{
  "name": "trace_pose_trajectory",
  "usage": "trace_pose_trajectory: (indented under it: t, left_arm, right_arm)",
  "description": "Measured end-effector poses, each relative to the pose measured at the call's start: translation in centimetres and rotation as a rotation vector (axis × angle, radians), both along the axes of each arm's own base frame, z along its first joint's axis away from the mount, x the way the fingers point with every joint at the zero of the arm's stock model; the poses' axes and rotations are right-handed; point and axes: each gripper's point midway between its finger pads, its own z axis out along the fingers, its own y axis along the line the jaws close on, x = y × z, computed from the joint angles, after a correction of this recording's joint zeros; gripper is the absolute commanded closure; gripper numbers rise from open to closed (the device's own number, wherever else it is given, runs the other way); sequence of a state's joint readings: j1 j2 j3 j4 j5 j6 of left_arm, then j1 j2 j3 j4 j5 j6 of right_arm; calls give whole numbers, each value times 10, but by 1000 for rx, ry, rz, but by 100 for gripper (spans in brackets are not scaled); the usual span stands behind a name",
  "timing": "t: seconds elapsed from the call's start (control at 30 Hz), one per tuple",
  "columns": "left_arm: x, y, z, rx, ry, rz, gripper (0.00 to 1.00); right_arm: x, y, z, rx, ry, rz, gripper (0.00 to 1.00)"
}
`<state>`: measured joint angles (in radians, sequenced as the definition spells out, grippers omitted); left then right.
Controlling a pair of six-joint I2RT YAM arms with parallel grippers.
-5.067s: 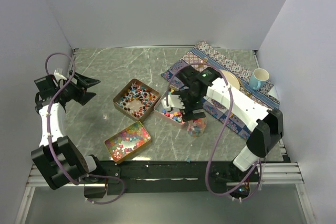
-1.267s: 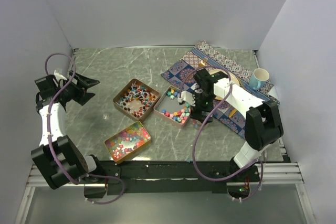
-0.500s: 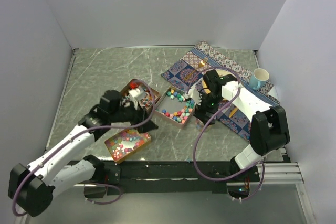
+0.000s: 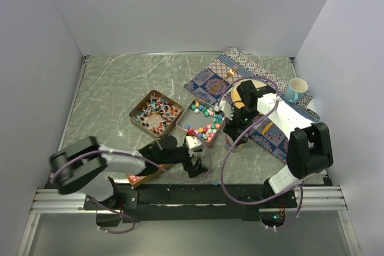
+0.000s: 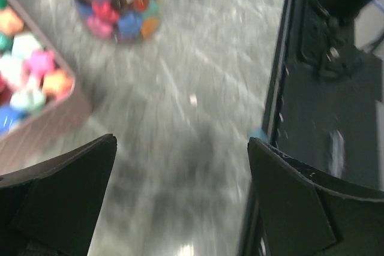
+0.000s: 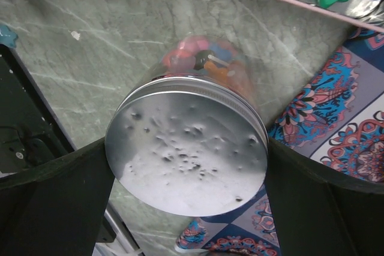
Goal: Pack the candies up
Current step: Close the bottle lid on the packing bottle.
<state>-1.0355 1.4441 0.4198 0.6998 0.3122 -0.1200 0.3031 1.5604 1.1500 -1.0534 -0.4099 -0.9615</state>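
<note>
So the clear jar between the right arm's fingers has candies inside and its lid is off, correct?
Not quite: the lid is on, not off. The right wrist view shows the silver lid sitting on the clear jar, with candies inside, between the fingers of the right gripper.

You had bright, even, diffuse light from overhead in the top view. The table [image 4: 114, 82] carried only soft, short shadows beside the arms and no glare. Your left wrist picture was badly motion-blurred: the candies [image 5: 114, 4] were smeared, the fingers [image 5: 54, 202] of the left gripper [image 5: 180, 154] were dark shapes, and a small hot spot sat at the bottom edge. Your right wrist picture was sharp on the jar lid [image 6: 186, 148], which showed a dull sheen. The right gripper [image 6: 186, 166] read dark and soft at both sides.
</note>
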Motion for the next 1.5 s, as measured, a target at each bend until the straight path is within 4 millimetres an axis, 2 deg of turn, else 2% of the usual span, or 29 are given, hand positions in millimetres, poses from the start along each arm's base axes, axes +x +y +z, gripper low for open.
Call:
trace_pose_trajectory:
  t: [0.17,0.3,0.37,0.47,0.53,0.77,1.0,1.27,1.5]
  left_arm:
    - [18,-34,-3,-78,-70,46,1]
    - [36,-49,-7,-137,-120,98,0]
    - [38,-55,-20,-136,-122,98,3]
    - [33,-61,-50,-93,-118,73,3]
    - [30,-68,-57,-101,-146,54,3]
    - [34,-92,-59,-150,-203,48,3]
    - [37,-100,-59,-163,-209,59,4]
    - [57,-117,-59,-186,-234,131,4]
    - [60,-124,-60,-212,-243,134,4]
  right_arm:
    - [-14,-3,-2,9,-17,-2,0]
    - [-25,-6,-5,18,-39,1,0]
    - [-29,-6,-5,24,-46,-1,0]
    - [-31,-6,-6,33,-57,-5,0]
    - [-31,-6,-6,36,-58,-11,0]
    - [-32,-3,-8,50,-45,-48,0]
    - [-33,2,-8,69,-31,-83,0]
    - [-37,6,-9,95,-32,-83,0]
    - [-39,11,-11,128,-57,-75,0]
